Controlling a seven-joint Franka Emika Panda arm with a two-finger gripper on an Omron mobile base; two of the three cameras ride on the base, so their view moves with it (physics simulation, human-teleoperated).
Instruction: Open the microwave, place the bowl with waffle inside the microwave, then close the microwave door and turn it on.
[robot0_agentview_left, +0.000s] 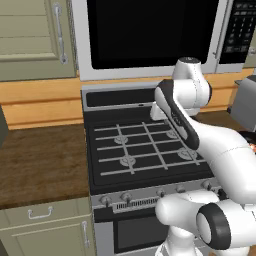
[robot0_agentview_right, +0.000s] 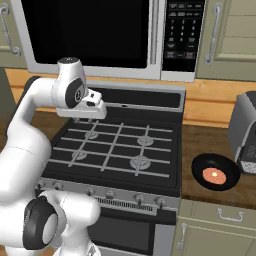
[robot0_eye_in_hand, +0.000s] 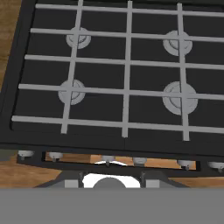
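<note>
Hanging above the black gas stove (robot0_agentview_right: 117, 145), the microwave (robot0_agentview_right: 107, 37) has its microwave door (robot0_agentview_right: 85, 32) fully shut, big black window facing out, with the vertical bar handle (robot0_agentview_right: 155, 32) along the door's right edge and the black button panel (robot0_agentview_right: 181, 32) just right of that. The bowl with waffle (robot0_agentview_right: 216, 172) sits on the wooden worktop (robot0_agentview_right: 210, 145) just right of the stove, well below the microwave, and you can see an orange-ish round thing inside it. Right of the bowl there's a grey coffee machine. The arm is folded in front of the stove, with the hand pointing down near its middle. The claw (robot0_agentview_right: 82, 119) is mostly tucked under the hand, but I can tell it's spread. From the hand view you just get the grates (robot0_eye_in_hand: 127, 74) and four burners straight on. Beige cabinets (robot0_agentview_left: 32, 37) flank the microwave on both sides.
</note>
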